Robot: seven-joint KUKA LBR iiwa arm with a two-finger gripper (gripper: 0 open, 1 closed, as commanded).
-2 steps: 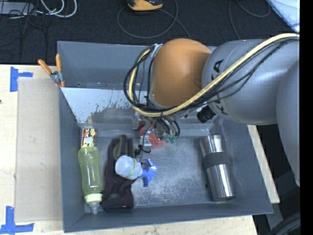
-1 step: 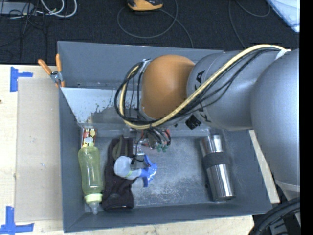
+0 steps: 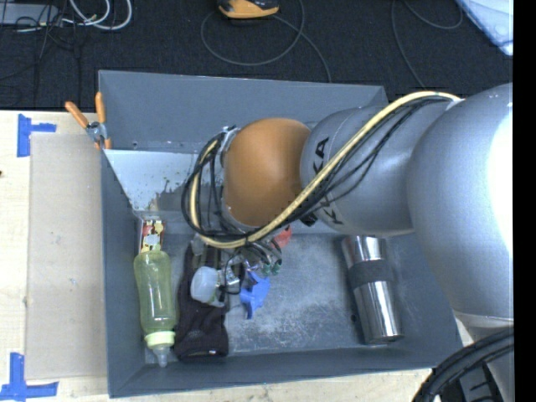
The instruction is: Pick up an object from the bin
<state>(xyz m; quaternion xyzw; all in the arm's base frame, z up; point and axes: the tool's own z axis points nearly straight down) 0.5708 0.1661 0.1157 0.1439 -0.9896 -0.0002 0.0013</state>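
Observation:
My gripper (image 3: pixel 228 275) reaches down under the arm's wrist into the middle-left of the bin. A blue plastic piece (image 3: pixel 255 292) lies right beside it on the right. A pale round thing (image 3: pixel 203 285) touches it on the left. Just below lies a crumpled black cloth (image 3: pixel 201 331). Whether anything is held is hidden by the wrist.
A yellow-green plastic bottle (image 3: pixel 155 296) lies along the left wall, with a small red and white packet (image 3: pixel 151 234) above it. A shiny metal cylinder (image 3: pixel 372 298) lies at the right. A small red thing (image 3: pixel 285 237) peeks out beneath the arm.

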